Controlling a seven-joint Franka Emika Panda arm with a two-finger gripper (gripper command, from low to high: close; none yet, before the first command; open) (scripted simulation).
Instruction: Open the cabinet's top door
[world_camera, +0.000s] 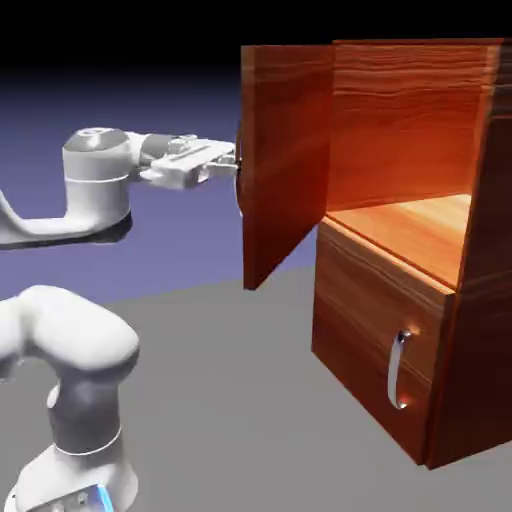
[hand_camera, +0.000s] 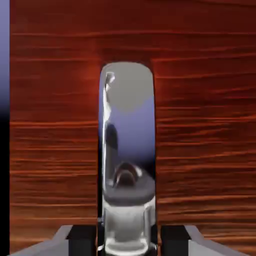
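Observation:
The reddish-brown wood-grain cabinet (world_camera: 470, 330) stands at the exterior view's right. Its top door (world_camera: 285, 160) is swung wide open toward the arm, and the upper compartment shows behind it. My gripper (world_camera: 236, 170) reaches level from the left to the door's outer face, where the handle is hidden by the door's edge. In the hand view the curved silver handle (hand_camera: 127, 145) runs up the middle of the red wood (hand_camera: 205, 125). The gripper (hand_camera: 127, 242) is shut on its lower end, with dark fingertips (hand_camera: 82, 239) on either side.
The shorter lower panel (world_camera: 365, 330) is closed, with its small silver handle (world_camera: 398, 370) facing out. The arm's white base and elbow (world_camera: 70, 390) fill the lower left. Grey tabletop (world_camera: 230, 400) lies between the arm and the cabinet.

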